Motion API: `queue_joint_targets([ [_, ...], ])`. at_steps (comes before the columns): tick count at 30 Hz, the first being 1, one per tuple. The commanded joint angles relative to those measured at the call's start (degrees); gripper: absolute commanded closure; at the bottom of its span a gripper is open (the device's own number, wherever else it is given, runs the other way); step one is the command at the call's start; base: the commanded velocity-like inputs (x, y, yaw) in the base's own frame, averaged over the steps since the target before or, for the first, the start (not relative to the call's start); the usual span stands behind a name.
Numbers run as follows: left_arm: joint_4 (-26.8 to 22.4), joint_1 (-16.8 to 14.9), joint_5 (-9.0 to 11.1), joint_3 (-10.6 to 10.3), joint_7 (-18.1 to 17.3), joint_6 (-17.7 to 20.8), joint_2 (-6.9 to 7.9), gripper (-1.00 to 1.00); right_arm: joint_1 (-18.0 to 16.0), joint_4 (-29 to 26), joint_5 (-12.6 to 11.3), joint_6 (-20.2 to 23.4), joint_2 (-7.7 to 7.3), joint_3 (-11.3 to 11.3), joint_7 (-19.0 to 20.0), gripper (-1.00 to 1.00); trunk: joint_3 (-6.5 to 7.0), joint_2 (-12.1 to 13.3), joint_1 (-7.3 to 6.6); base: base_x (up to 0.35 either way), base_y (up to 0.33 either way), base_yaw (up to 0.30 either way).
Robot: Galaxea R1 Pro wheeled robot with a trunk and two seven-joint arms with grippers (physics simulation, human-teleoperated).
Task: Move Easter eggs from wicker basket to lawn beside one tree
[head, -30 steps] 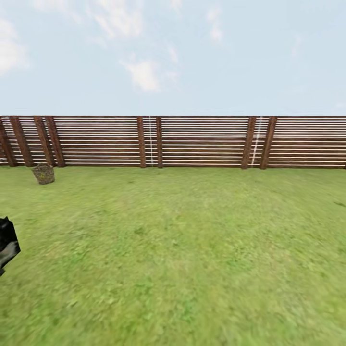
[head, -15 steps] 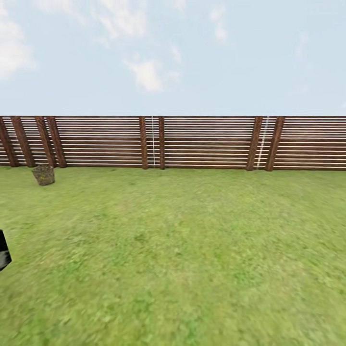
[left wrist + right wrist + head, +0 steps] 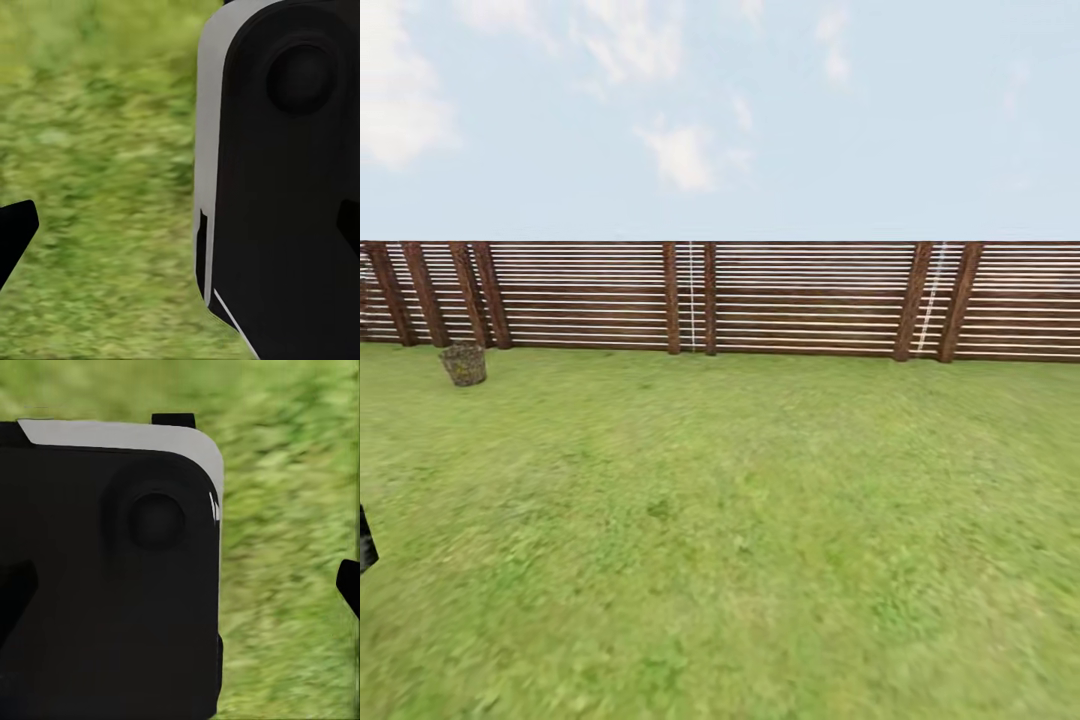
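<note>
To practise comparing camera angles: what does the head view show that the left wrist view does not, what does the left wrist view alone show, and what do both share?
Head view alone: the wicker basket standing on the grass far off, just before the slatted wooden fence, with cloudy sky above. Whether eggs lie inside it is too small to tell.

Left wrist view alone: a close-up of a big black and grey robot part and one dark finger tip at the picture's edge.

Both share the green lawn, blurred in the wrist view.
</note>
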Motion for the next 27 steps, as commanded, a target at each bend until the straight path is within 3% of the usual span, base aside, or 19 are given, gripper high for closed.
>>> queue_joint_targets([
  [1, -0.11, 0.04, 0.02, 0.03, -0.04, -0.04, 0.01, -1.0, -0.08, 0.11, -0.03, 0.02, -0.01, -0.03, 0.0, -1.0, -0.05, -0.02, 0.04, 0.336, 0.0, 0.252],
  [27, -0.11, 0.04, 0.02, 0.03, -0.04, -0.04, -0.08, -1.0, -0.08, 0.11, -0.01, 0.02, -0.07, -0.03, 0.0, -1.0, -0.05, -0.02, 0.04, 0.336, 0.0, 0.234],
])
